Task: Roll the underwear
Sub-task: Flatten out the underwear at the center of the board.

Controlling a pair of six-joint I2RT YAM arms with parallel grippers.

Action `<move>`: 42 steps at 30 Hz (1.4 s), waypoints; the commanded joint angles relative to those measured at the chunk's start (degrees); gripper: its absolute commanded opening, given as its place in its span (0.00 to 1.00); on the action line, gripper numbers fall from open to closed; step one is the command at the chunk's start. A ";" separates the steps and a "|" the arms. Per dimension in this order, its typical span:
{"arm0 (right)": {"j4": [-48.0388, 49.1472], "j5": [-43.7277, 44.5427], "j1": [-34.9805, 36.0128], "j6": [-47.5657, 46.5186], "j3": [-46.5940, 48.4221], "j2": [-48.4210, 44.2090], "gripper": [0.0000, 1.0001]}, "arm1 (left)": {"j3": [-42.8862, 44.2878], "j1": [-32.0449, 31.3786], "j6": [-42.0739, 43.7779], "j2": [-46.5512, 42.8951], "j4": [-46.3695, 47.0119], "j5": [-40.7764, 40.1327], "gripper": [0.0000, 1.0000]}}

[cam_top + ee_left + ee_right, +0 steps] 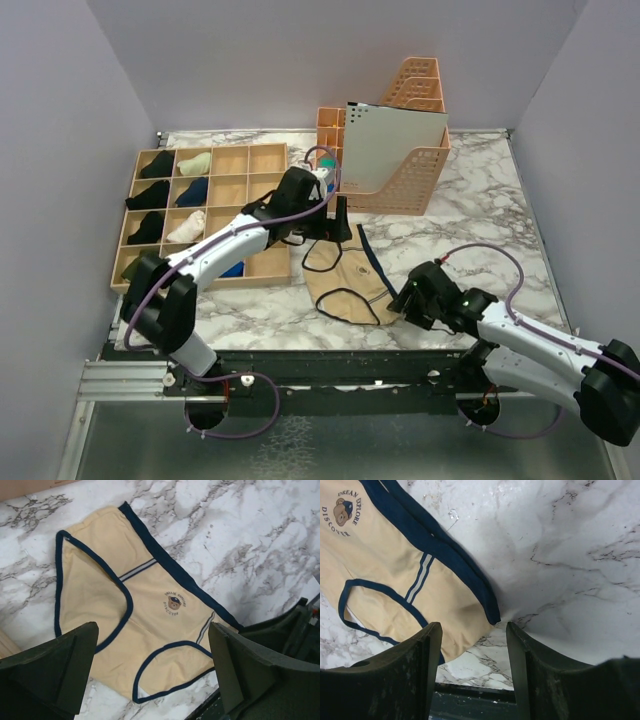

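2 wrist views alone show underwear (100,585) bear print (173,603), left claw (152,630), right claw (473,627) released

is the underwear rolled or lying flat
Flat, spread open on the table: the underwear shows its waistband and bear print, no roll begun.

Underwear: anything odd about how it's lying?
Flat but askew: the underwear sits diagonal to the table edge, one waistband corner near the front edge, by the open right gripper. No damage visible.
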 commanded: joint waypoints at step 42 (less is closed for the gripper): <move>5.07 -6.20 -44.48 -36.76 19.87 26.37 0.14 | -18.04 -21.75 -5.82 -17.56 5.78 -16.26 0.99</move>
